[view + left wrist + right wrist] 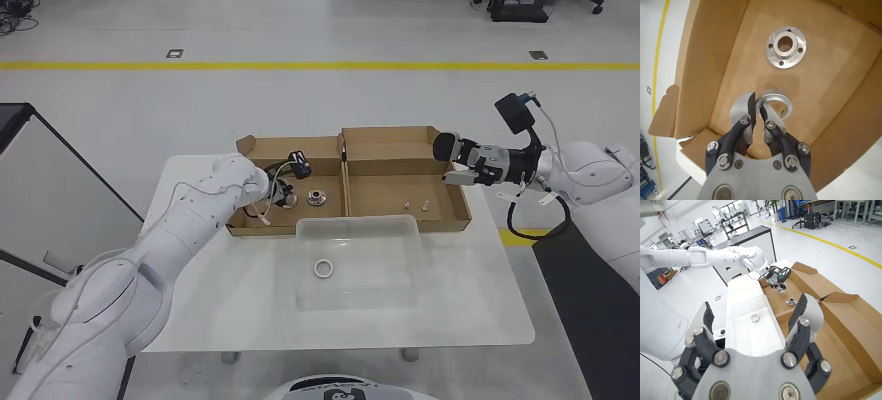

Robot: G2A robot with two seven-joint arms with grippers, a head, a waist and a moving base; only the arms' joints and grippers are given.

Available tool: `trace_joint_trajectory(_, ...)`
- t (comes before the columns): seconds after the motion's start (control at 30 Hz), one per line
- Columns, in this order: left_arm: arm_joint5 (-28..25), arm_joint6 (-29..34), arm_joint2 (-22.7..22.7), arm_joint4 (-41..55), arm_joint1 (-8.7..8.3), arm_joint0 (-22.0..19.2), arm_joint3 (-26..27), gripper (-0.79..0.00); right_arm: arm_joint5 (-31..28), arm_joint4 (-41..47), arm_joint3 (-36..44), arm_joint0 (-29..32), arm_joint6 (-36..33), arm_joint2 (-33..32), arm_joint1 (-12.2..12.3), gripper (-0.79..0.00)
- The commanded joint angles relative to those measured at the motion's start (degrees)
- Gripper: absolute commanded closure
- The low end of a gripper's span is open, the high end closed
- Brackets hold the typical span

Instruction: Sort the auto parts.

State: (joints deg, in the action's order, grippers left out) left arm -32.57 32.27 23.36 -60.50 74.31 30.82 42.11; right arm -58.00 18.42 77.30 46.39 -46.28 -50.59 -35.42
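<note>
Nearest the robot's edge of the bench (pixel 470 300), about midway along it, a clear tray (pixel 375 285) stands with its long side parallel to that edge. One loose ring (pixel 323 268) of pale metal lies flat on the tray floor, toward the tray's left end.

Just beyond the tray, touching or almost touching its far wall, two open cardboard boxes sit side by side along the far half of the bench. The left box (pixel 330 172) holds a round metal flange (pixel 317 197) with a raised hub and small holes in its plate, lying flat near the wall shared with its neighbour. Beside the flange, toward the left end of that box, the left gripper (pixel 283 195) points down into the box and pinches the rim of a second metal ring, the held ring (pixel 780 98), with one pad outside the rim and the other inside its bore. A shadow on the cardboard beneath suggests the held ring is slightly off the floor.

On the right box (pixel 395 185) floor, near its front wall, lie two small bolts (pixel 407 205), close together. Farther off, the right gripper (pixel 447 162) hangs over the far right corner of that box, its fingers spread wide with nothing between them.
</note>
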Motion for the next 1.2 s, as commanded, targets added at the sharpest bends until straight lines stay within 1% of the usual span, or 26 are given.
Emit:
trace_joint_trajectory(0.0, -0.1, -0.3, -0.1, -0.2, 0.43, 0.1, -0.6, 0.000, 0.0, 0.0, 0.0, 0.0, 0.0, 0.0, 0.0, -0.785)
trace_joint_trajectory(0.1, -0.2, -0.6, -0.2, -0.6, 1.08, 0.1, -1.7, 0.000, 0.0, 0.0, 0.0, 0.0, 0.0, 0.0, 0.0, -0.785)
trace_joint_trajectory(0.17, -0.3, -1.1, -0.2, -0.8, 1.47, 0.2, -2.4, -0.043, 0.0, 0.0, 0.0, 0.0, 0.0, 0.0, 0.0, -0.785)
trace_joint_trajectory(0.23, -0.3, -1.4, -0.3, -1.2, 1.83, 0.2, -3.2, -0.111, 0.0, 0.0, 0.0, 0.0, 0.0, 0.0, 0.0, -0.785)
trace_joint_trajectory(0.3, 0.0, -2.0, -0.1, -1.2, 2.18, 0.2, -4.0, -0.256, 0.0, 0.0, 0.0, 0.0, 0.0, 0.0, 0.0, -0.785)
trace_joint_trajectory(0.37, 0.0, -2.7, 0.2, -0.9, 2.49, 0.3, -4.7, -0.360, 0.0, 0.0, 0.0, 0.0, 0.0, 0.0, 0.0, -0.785)
trace_joint_trajectory(0.4, -0.1, -2.8, 0.2, -1.0, 2.64, 0.2, -5.0, -0.400, 0.0, 0.0, 0.0, 0.0, 0.0, 0.0, 0.0, -0.785)
trace_joint_trajectory(0.47, 0.4, -3.4, 0.7, -0.3, 2.95, 0.1, -5.5, -0.785, 0.0, 0.0, 0.0, 0.0, 0.0, 0.0, 0.0, -0.785)
trace_joint_trajectory(0.67, 1.2, -4.5, 2.0, -0.1, 3.41, -0.8, -6.9, -0.785, 0.0, 0.0, 0.0, 0.0, 0.0, 0.0, 0.0, -0.785)
trace_joint_trajectory(0.77, 1.3, -5.6, 2.7, -0.8, 3.32, -1.5, -6.3, -0.785, 0.0, 0.0, 0.0, 0.0, 0.0, 0.0, 0.0, -0.785)
trace_joint_trajectory(0.8, 0.6, -6.0, 2.8, -1.4, 3.21, -1.7, -5.8, -0.785, 0.0, 0.0, 0.0, 0.0, 0.0, 0.0, 0.0, -0.785)
trace_joint_trajectory(0.87, -1.8, -7.6, 3.5, -1.6, 2.82, -2.1, -4.8, -0.785, 0.0, 0.0, 0.0, 0.0, 0.0, 0.0, 0.0, -0.785)
trace_joint_trajectory(1.0, -9.0, -10.6, 6.1, 0.7, 1.51, -2.8, -2.6, -0.785, 0.0, 0.0, 0.0, 0.0, 0.0, 0.0, 0.0, -0.785)
trace_joint_trajectory(1.17, -18.6, -11.7, 10.4, 3.9, -1.09, -2.7, 2.5, -0.785, 0.0, 0.0, 0.0, 0.0, 0.0, 0.0, 0.0, -0.785)
